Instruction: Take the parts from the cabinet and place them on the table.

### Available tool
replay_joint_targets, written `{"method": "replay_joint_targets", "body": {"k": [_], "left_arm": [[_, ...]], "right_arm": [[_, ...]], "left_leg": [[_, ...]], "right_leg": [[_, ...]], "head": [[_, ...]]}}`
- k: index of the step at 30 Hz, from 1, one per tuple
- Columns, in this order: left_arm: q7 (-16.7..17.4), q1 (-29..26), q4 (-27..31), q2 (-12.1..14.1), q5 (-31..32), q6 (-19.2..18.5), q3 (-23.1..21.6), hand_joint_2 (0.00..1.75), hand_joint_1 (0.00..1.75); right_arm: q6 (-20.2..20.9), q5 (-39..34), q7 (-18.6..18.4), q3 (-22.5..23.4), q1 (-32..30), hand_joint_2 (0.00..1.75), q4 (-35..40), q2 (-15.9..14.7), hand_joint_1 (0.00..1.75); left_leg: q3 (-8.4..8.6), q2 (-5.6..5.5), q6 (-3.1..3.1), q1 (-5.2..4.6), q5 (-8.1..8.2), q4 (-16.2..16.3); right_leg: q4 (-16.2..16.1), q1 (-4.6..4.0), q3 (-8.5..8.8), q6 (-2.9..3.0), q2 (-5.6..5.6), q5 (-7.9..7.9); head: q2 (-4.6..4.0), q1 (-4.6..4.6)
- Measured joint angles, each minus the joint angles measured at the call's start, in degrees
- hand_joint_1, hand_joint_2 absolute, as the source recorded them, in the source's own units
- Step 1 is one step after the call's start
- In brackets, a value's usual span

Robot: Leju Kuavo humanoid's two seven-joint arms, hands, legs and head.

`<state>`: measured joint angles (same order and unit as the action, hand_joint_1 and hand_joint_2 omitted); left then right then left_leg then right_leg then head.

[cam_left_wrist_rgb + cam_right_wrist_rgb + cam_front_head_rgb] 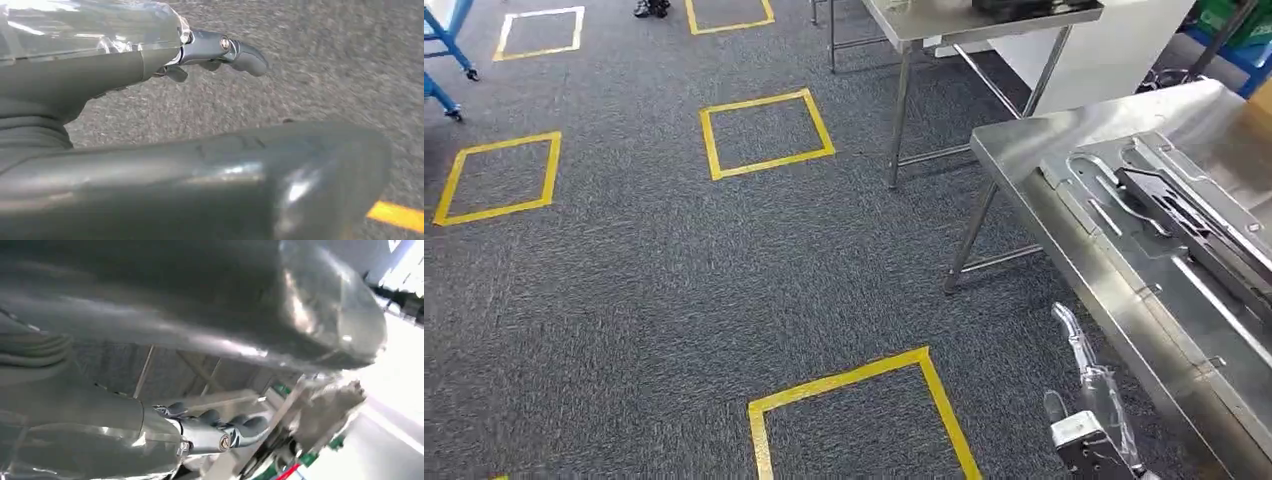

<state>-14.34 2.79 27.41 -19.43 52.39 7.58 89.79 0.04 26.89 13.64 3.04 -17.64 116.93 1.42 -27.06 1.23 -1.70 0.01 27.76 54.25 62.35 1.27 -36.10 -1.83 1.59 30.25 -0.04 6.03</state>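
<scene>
- The right hand (pixel 1092 415) is nearest, low at the right of the head view beside the near table's edge; its fingers are extended forward and hold nothing there. In the right wrist view the right hand (pixel 215 432) has its fingers lightly curled side by side with nothing between them.
- The left hand (pixel 220 52) appears in the left wrist view over the carpet, fingers stretched out and empty.
- Far left: blue frame legs (pixel 444 50) on castors stand on the grey speckled carpet (pixel 624 280), a short, rough pile marked with yellow tape squares (pixel 766 133).
- Centre, far: a second steel table (pixel 954 20) on thin tubular legs, with a dark thing on top that is too cut off to name.
- Right, near: the brushed stainless table (pixel 1024 150), smooth and reflective, carries the parts (pixel 1164 200), flat stamped sheet-metal plates with slots, bent tabs and a dark bracket lying on top.
- The cabinet cannot be seen in these views, so I cannot tell how many parts remain to be fetched.
- Judging by shape, the parts are rigid, fairly heavy for their thinness, slick and sharp-edged; they are likely to slide on steel.
- A grip across a long edge or at a bent tab looks safest, keeping the plate level so that the loose bracket does not slip off.
</scene>
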Motion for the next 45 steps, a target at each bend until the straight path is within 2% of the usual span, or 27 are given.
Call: {"method": "replay_joint_targets", "body": {"k": [1,2,3,4,5,7,8,9,12,13,15,17,18,20,22,23,24,28,30,33,34,37,41,42,43,44,45], "left_arm": [[0.0,0.1,0.0,0.0,0.0,0.0,0.0,0.0,0.0],[0.0,0.1,-0.1,0.0,0.0,0.0,0.0,0.0,0.0],[0.0,0.0,-0.2,0.0,0.1,0.0,0.0,0.0,0.0],[-0.1,0.0,-0.2,0.0,0.1,0.0,0.0,0.0,0.0],[0.0,0.0,-0.2,0.0,0.1,0.0,0.0,0.0,0.0],[-0.1,0.0,-0.5,0.0,0.3,-0.1,0.0,0.0,0.0],[-0.1,0.1,-0.7,0.0,0.4,-0.1,0.0,0.0,0.0],[-0.3,0.2,-1.1,0.1,0.5,-0.1,-0.1,0.0,0.0],[-0.7,0.0,-1.3,0.3,0.9,-0.1,-0.1,0.0,0.0],[-0.8,-0.1,-1.4,0.4,1.0,-0.2,-0.1,0.0,0.0],[-0.9,-0.1,-1.6,0.6,1.0,-0.2,-0.1,0.0,0.0],[-1.9,0.1,-1.9,0.9,0.2,-0.1,-0.1,0.0,0.0],[-2.5,0.1,-2.3,1.2,-0.2,0.0,-0.1,0.0,0.0],[-3.3,0.1,-3.0,2.0,0.1,0.0,-0.2,0.0,0.0],[-3.7,0.1,-3.8,2.8,1.4,0.0,-0.5,0.0,0.0],[-4.3,0.0,-4.2,3.1,2.5,0.0,-1.0,0.0,0.0],[-5.1,0.1,-4.7,3.5,3.6,0.0,-1.8,0.0,0.0],[-6.7,-0.3,-6.4,6.3,6.0,-0.7,-3.5,0.0,0.0],[-7.5,-0.5,-7.3,7.2,7.5,-1.6,-4.8,0.0,0.0],[-8.5,-0.1,-8.6,8.0,8.9,-4.1,-6.4,0.0,0.0],[-8.7,-0.2,-9.1,8.2,8.9,-5.3,-6.9,0.0,0.0],[-9.0,-0.4,-10.0,8.3,8.9,-8.2,-7.5,0.0,0.0],[-9.0,-0.4,-10.3,8.4,8.9,-8.9,-7.5,0.0,0.0],[-9.2,-0.3,-10.7,8.4,9.0,-9.5,-7.8,0.0,0.0],[-9.6,-0.2,-11.3,8.4,9.0,-10.3,-8.3,0.0,0.0],[-10.6,-0.9,-11.3,9.6,8.6,-14.3,-8.6,0.0,0.0],[-10.3,-1.4,-10.9,10.1,8.3,-16.1,-8.6,0.0,0.0]], "right_arm": [[0.1,0.2,-0.4,-0.4,0.2,0.0,-0.7,-0.2,0.0],[0.2,0.3,-0.5,-0.7,0.4,0.0,-1.2,-0.3,0.0],[0.4,0.5,-0.7,-1.2,0.6,0.0,-1.8,-0.3,0.0],[0.5,0.6,-0.9,-1.8,0.7,0.0,-2.5,-0.3,0.0],[0.6,0.6,-1.1,-2.4,1.0,0.0,-3.2,-0.3,0.0],[0.9,0.6,-2.0,-3.8,2.2,0.0,-5.2,-0.4,0.0],[1.0,1.2,-2.8,-4.5,2.9,0.0,-6.4,-0.4,0.0],[1.1,2.4,-4.2,-5.4,3.4,0.0,-8.0,-0.4,0.0],[-1.2,6.4,-5.9,-8.5,5.1,0.0,-16.5,-0.4,0.0],[-2.2,8.8,-6.9,-9.8,5.8,0.0,-20.1,-0.4,0.0],[-4.7,13.1,-8.4,-12.1,7.5,0.0,-27.4,-0.4,0.0],[-6.7,16.4,-10.4,-13.8,9.3,0.0,-36.3,-0.4,0.0],[-7.9,18.3,-11.1,-14.9,10.5,0.0,-42.4,-0.4,0.0],[-11.0,19.5,-10.8,-16.5,13.0,0.0,-54.5,-0.4,0.0],[-12.7,18.9,-10.3,-17.0,15.2,0.0,-65.1,-0.4,0.0],[-12.6,17.8,-10.6,-17.0,16.4,0.0,-70.3,-0.4,0.0],[-12.6,16.3,-10.7,-16.8,16.9,0.0,-75.7,-0.6,0.0],[-11.8,9.2,-11.9,-13.5,18.1,0.0,-90.0,-1.5,0.0],[-11.7,5.5,-12.7,-11.0,18.0,0.0,-94.8,-2.7,0.0],[-10.8,2.3,-13.1,-7.0,17.2,0.0,-99.4,-4.2,0.0],[-10.6,1.8,-13.2,-5.9,17.0,0.0,-100.3,-4.7,0.0],[-10.4,1.6,-13.3,-4.1,17.0,0.0,-101.6,-5.4,0.0],[-10.4,1.7,-13.3,-3.6,17.1,0.0,-101.9,-5.5,0.0],[-10.4,1.6,-13.1,-3.1,17.1,0.0,-102.3,-5.7,0.0],[-10.6,1.7,-12.9,-2.5,17.1,0.0,-102.9,-6.3,0.0],[-11.4,1.8,-12.1,-1.3,17.3,0.0,-103.3,-6.6,0.0],[-11.6,1.8,-11.5,-1.0,17.3,0.0,-103.4,-6.7,0.0]], "left_leg": [[-1.06,-0.57,-0.33,-0.3,-0.78,0.1],[-2.07,-1.17,-0.44,-0.55,-1.48,0.2],[-2.94,-1.82,-0.48,-0.73,-2.17,0.6],[-4.22,-2.56,-0.48,-0.86,-2.86,0.9],[-5.37,-3.28,-0.41,-0.92,-3.5,1.2],[-7.52,-4.7,-0.19,-0.95,-4.68,2.1],[-8.33,-5.18,-0.05,-0.86,-5.19,2.5],[-8.83,-5.97,0.2,-1.15,-5.45,2.8],[-9.39,-7.73,1.42,-0.74,-6.91,2.3],[-9.82,-7.92,1.69,-0.8,-7.32,2.5],[-11.55,-3.97,1.89,-0.77,-2.38,6.6],[-14.54,-2.46,2.76,-0.18,3.16,15.4],[-15.59,-2.27,3.18,0.2,4.0,19.0],[-13.97,-1.76,4.11,1.14,1.99,18.8],[-7.35,-0.26,4.96,1.87,-1.0,9.3],[-3.68,2.07,5.23,2.11,-1.46,4.1],[-2.22,2.52,4.81,1.73,-1.02,2.2],[-2.95,0.54,2.09,1.31,-0.99,1.9],[-3.2,-0.06,1.01,1.17,-1.5,1.5],[-3.98,-2.1,0.15,0.25,-1.94,1.6],[-4.12,-2.82,0.06,-0.07,-2.0,1.7],[-4.2,-4.38,0.04,-0.47,-2.02,2.1],[-4.2,-4.68,0.04,-0.49,-2.02,2.2],[-4.25,-5.29,0.05,-0.5,-2.02,2.4],[-4.65,-5.98,0.38,-0.93,-1.95,2.9],[-5.25,-7.58,1.12,-0.48,-2.42,2.7],[-5.41,-8.19,1.46,-0.55,-2.5,2.7]], "right_leg": [[4.9,-0.14,-1.21,0.07,-1.07,3.83],[9.0,-0.24,-2.16,0.21,-1.36,5.87],[11.9,-0.39,-2.58,0.4,-1.39,6.29],[12.6,-0.55,-1.94,0.65,-1.4,4.92],[11.1,-0.67,-0.33,0.95,-1.51,2.69],[2.6,-1.03,5.84,1.83,-2.87,-0.76],[-3.0,-1.24,9.52,2.61,-5.63,0.57],[-6.6,-1.07,11.29,2.79,-6.51,1.78],[-6.9,-1.7,10.89,3.61,-4.59,1.44],[-7.7,-0.8,10.74,4.02,-3.63,0.31],[-8.0,-1.08,10.18,4.62,-2.17,-0.63],[-8.0,-1.14,9.28,4.44,-0.31,-1.27],[-7.9,-1.1,8.83,4.24,0.48,-1.52],[-7.8,-0.86,8.21,3.79,2.29,-1.82],[-7.4,-0.48,7.89,3.17,3.8,-1.89],[-7.0,-0.6,7.94,2.71,4.32,-1.7],[-6.6,-0.53,7.57,2.1,5.01,-1.43],[-6.5,-0.21,8.2,0.27,6.55,-1.27],[-2.6,0.14,6.34,0.12,0.34,1.9],[11.2,-0.1,-0.57,0.43,-1.4,7.88],[12.7,-0.16,-1.54,0.6,-1.47,7.51],[6.1,-0.53,1.33,1.38,-1.79,2.42],[3.9,-0.6,2.4,1.58,-2.03,1.24],[-1.5,-0.72,5.04,2.05,-3.66,-1.25],[-4.7,-0.96,6.29,2.35,-7.25,-1.24],[-4.8,-1.27,6.2,2.7,-5.33,-1.54],[-5.1,-1.08,6.33,3.09,-4.61,-1.81]], "head": [[0.0,0.0],[0.0,0.0],[0.0,0.0],[0.0,0.0],[0.0,0.0],[0.0,0.0],[0.0,0.0],[0.0,0.02],[0.0,0.0],[0.0,0.0],[0.0,0.11],[0.0,0.13],[0.0,0.13],[0.0,0.13],[0.0,0.13],[0.0,0.13],[0.0,0.13],[0.0,0.02],[0.02,0.0],[0.0,0.0],[0.02,0.02],[0.0,0.0],[0.0,0.02],[0.0,0.0],[0.0,0.0],[0.0,0.02],[0.0,0.02]]}}
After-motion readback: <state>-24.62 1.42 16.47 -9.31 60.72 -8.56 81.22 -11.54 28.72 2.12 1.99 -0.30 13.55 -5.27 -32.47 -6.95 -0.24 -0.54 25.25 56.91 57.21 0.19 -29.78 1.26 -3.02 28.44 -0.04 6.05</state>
